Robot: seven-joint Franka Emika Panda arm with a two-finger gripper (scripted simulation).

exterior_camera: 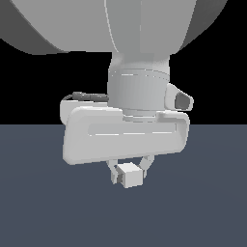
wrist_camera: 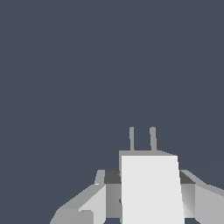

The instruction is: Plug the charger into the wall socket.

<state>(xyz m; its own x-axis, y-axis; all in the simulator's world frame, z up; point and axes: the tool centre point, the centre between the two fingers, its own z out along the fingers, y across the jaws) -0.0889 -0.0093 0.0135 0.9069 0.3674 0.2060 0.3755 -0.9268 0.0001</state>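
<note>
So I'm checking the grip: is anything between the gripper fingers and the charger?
Nothing: the fingers press directly on the charger in the exterior view; in the wrist view the gripper flanks it, prongs clear.

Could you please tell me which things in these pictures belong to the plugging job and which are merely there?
Part of the job:
- the charger, an off-white cube with two prongs showing in the wrist view
- the gripper, shut on the charger

Merely there:
- the dark blue-grey floor

The wall socket appears in neither view.
</note>
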